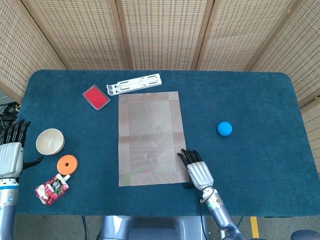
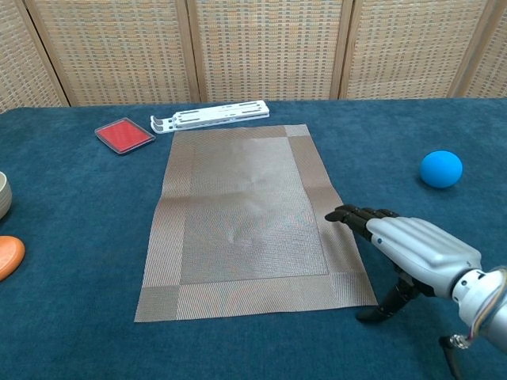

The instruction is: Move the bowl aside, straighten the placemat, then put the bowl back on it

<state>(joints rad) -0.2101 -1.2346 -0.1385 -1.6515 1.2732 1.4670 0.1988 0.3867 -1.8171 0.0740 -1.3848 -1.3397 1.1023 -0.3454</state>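
The brown woven placemat (image 1: 150, 137) (image 2: 249, 210) lies in the middle of the blue table, slightly askew, with nothing on it. The cream bowl (image 1: 50, 141) (image 2: 3, 195) stands off the mat at the table's left side. My right hand (image 1: 196, 170) (image 2: 408, 245) is open, fingers stretched flat, its fingertips over the mat's near right edge. My left hand (image 1: 10, 152) is open, just left of the bowl and apart from it; the chest view does not show it.
An orange disc (image 1: 67, 163) (image 2: 9, 256) and a red snack pouch (image 1: 51, 189) lie near the bowl. A red flat box (image 1: 96, 96) (image 2: 124, 134) and a white folded stand (image 1: 135, 83) (image 2: 210, 116) sit beyond the mat. A blue ball (image 1: 224, 128) (image 2: 440, 169) rests at the right.
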